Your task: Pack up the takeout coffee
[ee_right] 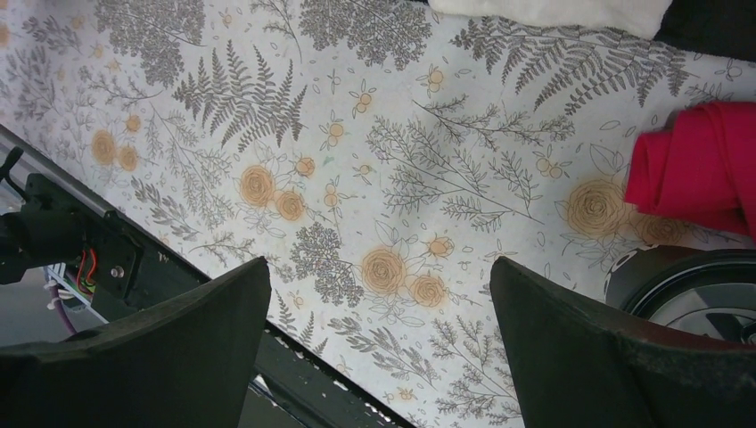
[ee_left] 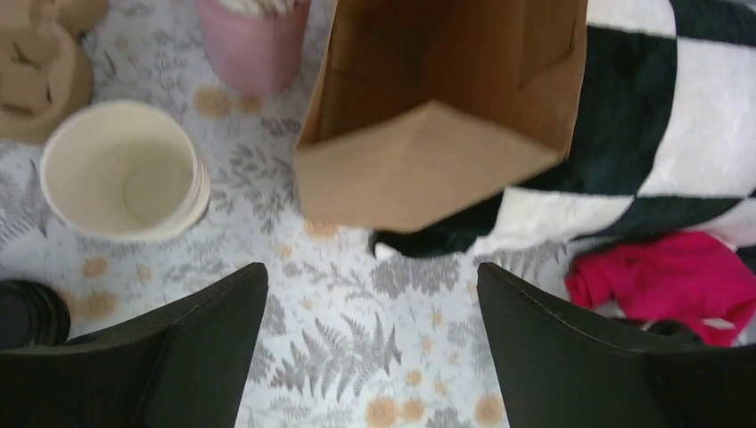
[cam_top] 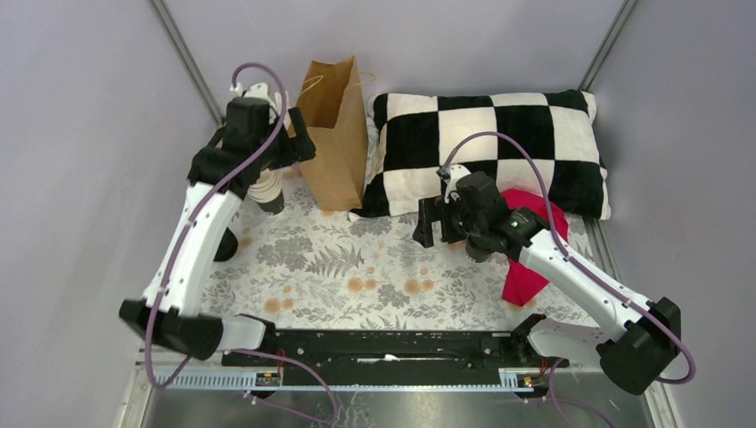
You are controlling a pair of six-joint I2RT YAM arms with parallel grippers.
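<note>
From above, the left arm reaches far forward, its gripper (cam_top: 254,156) hanging over the stack of cups (cam_top: 267,192) beside the upright paper bag (cam_top: 334,134). The right arm bends inward, its gripper (cam_top: 450,223) well above the counter (cam_top: 357,259).

The left wrist view shows that gripper spread wide, with nothing between the fingers.

The right wrist view shows that gripper released too. The coffee cup (ee_right: 704,299) stands on the counter outside the fingers, beside a red cloth (ee_right: 695,165).
</note>
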